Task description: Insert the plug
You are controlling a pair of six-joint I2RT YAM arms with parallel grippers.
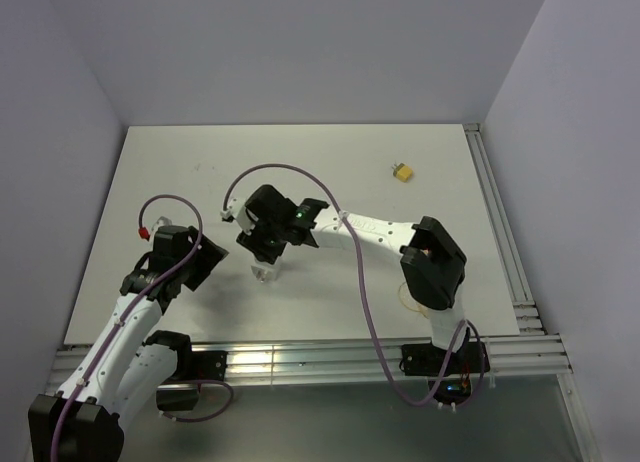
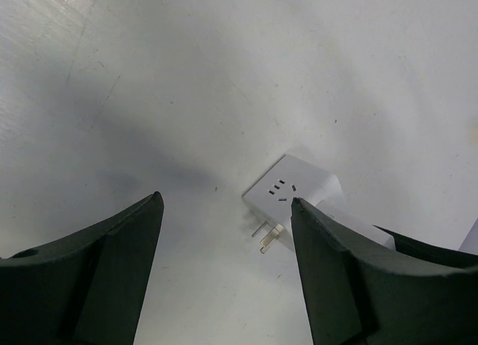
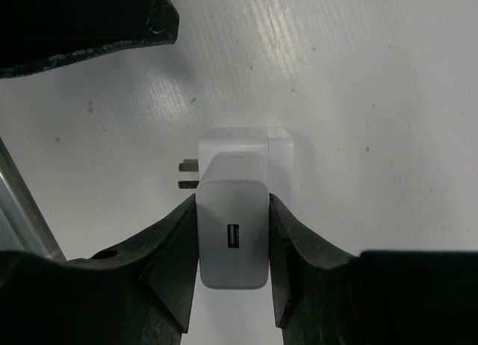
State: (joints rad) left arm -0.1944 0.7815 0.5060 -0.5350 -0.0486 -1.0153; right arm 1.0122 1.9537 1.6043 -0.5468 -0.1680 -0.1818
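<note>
The left gripper (image 2: 225,201) hung over the table (image 1: 350,152) toward its left edge, its 2 fingers spread wide with only bare surface between them. Ahead of it and to its right lay a white adapter block (image 2: 287,184), its face showing small slots and 2 metal prongs (image 2: 265,237) sticking out of its near side.

Near the middle of the table, the right gripper (image 3: 231,199) was clamped on a white charger (image 3: 231,218): 1 finger pressed flat against each side of its body, with a USB port (image 3: 232,235) on the end facing the wrist camera. The charger's far end met the adapter block; whether the 2 were joined could not be told.

The plug (image 1: 402,171), yellow with a dark end, lay alone toward the far right corner of the table, well apart from both grippers.
</note>
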